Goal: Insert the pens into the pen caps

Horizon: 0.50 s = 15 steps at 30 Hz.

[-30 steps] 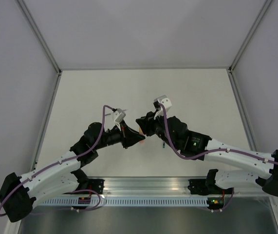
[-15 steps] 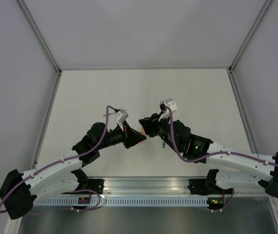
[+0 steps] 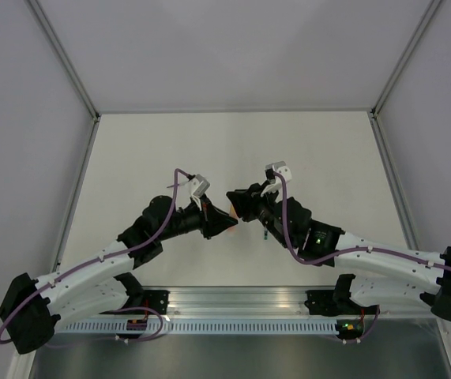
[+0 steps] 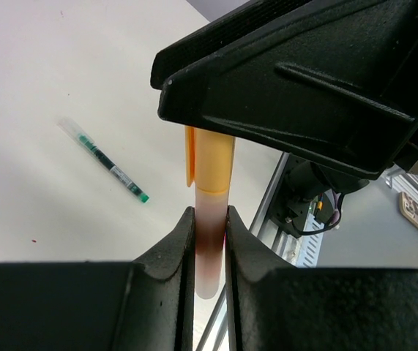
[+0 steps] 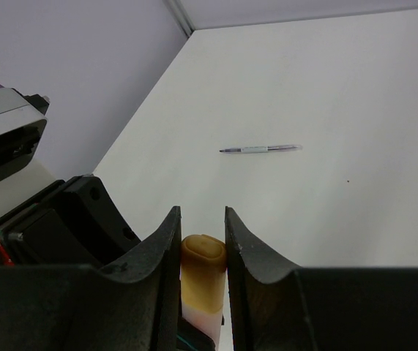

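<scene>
Here, pink-orange marker (image 4: 210, 241) gripped, yellow-orange cap (image 5: 203, 256) gripped.

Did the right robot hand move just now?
Yes, slightly. The right gripper and its white camera box shifted rightward, toward the table's right edge.

Yellow-orange cap (image 4: 210, 157), pinkish marker (image 4: 207, 252), green-marked pen (image 4: 103, 160)

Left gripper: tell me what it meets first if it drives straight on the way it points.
The right gripper, most likely: it faces the left gripper close ahead, shut on the yellow-orange cap at the end of the pink-orange marker that the left fingers hold. The exact gap is unclear.
</scene>
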Tool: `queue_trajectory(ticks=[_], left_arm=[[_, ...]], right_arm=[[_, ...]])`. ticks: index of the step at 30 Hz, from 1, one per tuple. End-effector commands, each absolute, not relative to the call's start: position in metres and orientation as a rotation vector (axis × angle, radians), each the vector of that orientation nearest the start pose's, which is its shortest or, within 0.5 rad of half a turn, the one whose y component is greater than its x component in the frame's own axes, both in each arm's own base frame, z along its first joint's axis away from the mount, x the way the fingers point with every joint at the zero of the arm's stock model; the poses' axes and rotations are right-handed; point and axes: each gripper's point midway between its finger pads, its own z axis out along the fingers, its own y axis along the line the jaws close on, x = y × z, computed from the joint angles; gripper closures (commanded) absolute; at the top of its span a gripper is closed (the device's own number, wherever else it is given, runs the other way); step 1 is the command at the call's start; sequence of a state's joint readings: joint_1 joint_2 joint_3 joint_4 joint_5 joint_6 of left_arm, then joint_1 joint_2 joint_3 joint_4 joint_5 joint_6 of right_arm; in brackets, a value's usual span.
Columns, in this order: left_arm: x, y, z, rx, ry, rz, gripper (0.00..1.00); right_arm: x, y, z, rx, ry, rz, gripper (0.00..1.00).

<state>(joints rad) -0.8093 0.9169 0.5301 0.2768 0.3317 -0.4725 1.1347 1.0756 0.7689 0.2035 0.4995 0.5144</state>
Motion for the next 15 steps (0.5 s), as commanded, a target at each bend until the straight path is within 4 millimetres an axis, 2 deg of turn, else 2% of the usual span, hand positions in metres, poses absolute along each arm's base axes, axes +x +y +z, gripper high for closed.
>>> queue_trajectory(ticks=[1,8,15], left_arm=[[0.24,-0.266,0.357,0.246,1.307,-1.069,0.98],[0.244,-0.262,0.361,0.235,1.295,-1.043,0.98],[0.252,-0.257,0.366,0.219,1.282,-1.068,0.98]], right_arm=[[0.171,0.324,0.171,-0.416,2.025,0.787,1.0],[0.166,0.319,0.155,-0.425,2.069,0.755,1.0],[0.162,0.308,0.152,-0.445,2.079,0.738,1.0]])
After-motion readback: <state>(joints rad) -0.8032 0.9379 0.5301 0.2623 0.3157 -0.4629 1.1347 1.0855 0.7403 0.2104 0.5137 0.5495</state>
